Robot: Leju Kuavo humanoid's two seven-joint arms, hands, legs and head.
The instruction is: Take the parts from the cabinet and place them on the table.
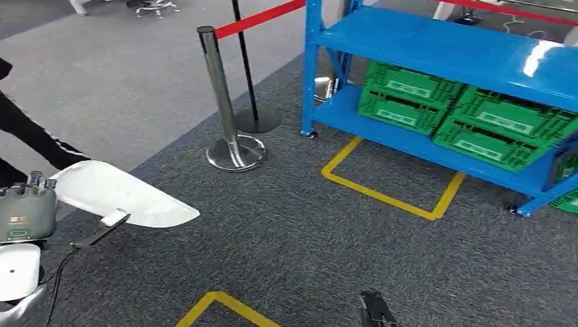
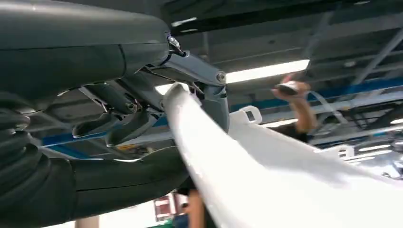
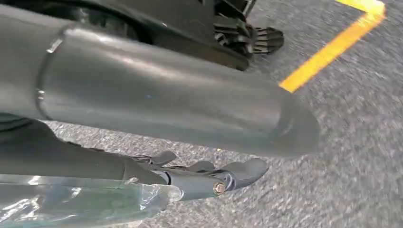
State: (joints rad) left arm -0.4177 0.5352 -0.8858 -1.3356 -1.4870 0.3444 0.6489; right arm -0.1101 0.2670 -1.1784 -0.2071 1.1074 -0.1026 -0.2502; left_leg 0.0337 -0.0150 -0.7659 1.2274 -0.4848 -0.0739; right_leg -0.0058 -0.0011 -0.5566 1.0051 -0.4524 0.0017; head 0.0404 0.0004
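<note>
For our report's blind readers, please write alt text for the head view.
The robot's left hand holds a long white part over grey carpet. Ahead stands a blue shelf rack with green crates on its lower shelf, yellow floor tape before it, and a chrome post carrying a red belt.

One blue shelf rack holds four green crates on its lower shelf, stacked in two pairs (a fifth green one peeks in at the picture's edge). Two barrier posts stand beside it: one chrome, one black. Two yellow floor outlines mark the carpet. One white part shows.
</note>
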